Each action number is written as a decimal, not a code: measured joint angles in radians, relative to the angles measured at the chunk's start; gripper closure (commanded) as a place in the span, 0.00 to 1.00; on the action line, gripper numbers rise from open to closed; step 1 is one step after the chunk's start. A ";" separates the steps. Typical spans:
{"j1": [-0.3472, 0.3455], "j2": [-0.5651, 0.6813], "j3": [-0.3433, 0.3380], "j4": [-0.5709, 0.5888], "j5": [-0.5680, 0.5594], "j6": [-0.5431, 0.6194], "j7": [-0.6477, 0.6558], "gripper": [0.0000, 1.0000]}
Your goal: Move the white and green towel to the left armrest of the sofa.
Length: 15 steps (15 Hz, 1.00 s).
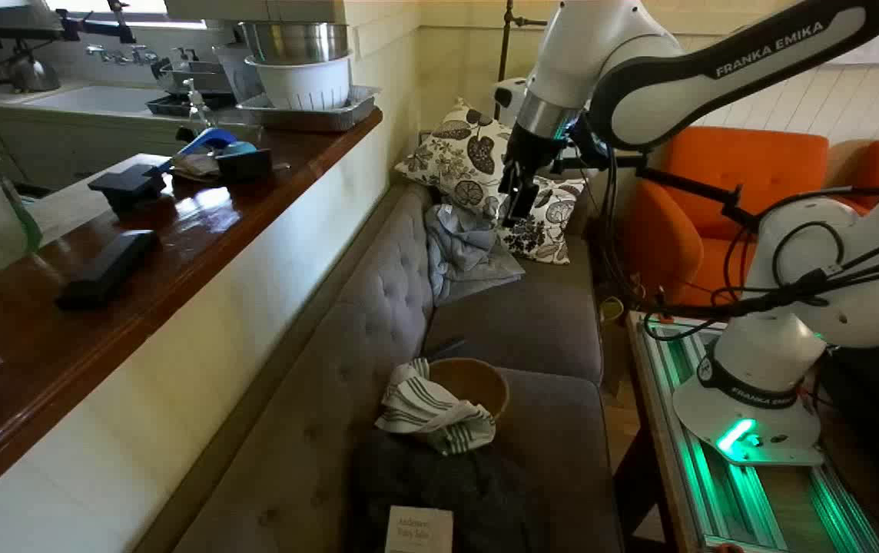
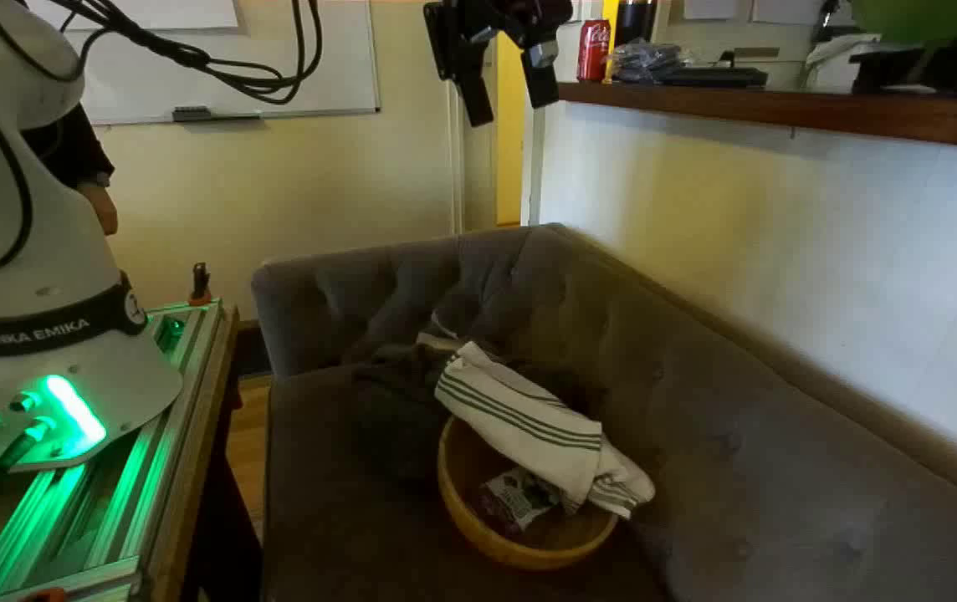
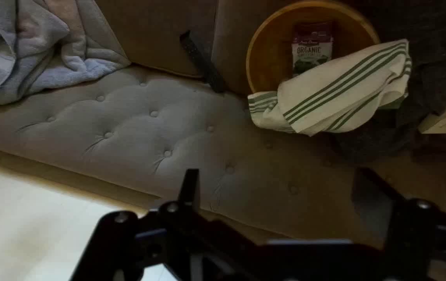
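White and green towel (image 3: 340, 88) partly over bowl (image 3: 271, 50); gripper (image 2: 512, 107) above sofa (image 3: 149, 128), pointing down, tilt unclear, fingers (image 2: 473, 94) wide apart, empty.

In an exterior view, cream, dark-patterned cushions (image 1: 461, 156) and rumpled grey-blue cloth (image 1: 464, 253) rest upper centre on the grey, button-tufted fabric sofa (image 1: 520, 326). Lower centre holds a slim black bar-shaped object (image 1: 447, 349), a round wooden bowl (image 1: 479, 379) and crumpled dark fabric (image 1: 479, 491).
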 measured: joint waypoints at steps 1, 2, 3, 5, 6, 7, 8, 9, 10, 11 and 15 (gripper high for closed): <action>0.000 0.000 0.000 0.000 0.000 0.000 0.000 0.00; 0.000 0.000 0.000 0.000 0.000 0.000 0.000 0.00; 0.001 0.003 0.000 0.000 0.009 0.000 0.003 0.00; 0.013 0.040 -0.009 0.001 0.071 0.003 0.016 0.00; 0.022 0.074 -0.017 0.002 0.116 0.010 0.024 0.00; 0.032 0.115 -0.025 0.005 0.164 0.020 0.027 0.00; 0.040 0.160 -0.030 0.010 0.206 0.034 0.036 0.00; 0.046 0.208 -0.034 0.019 0.250 0.054 0.047 0.00; 0.052 0.256 -0.035 0.031 0.296 0.081 0.056 0.00; 0.057 0.307 -0.036 0.048 0.346 0.107 0.062 0.00; 0.070 0.546 -0.017 0.161 0.498 0.181 0.126 0.00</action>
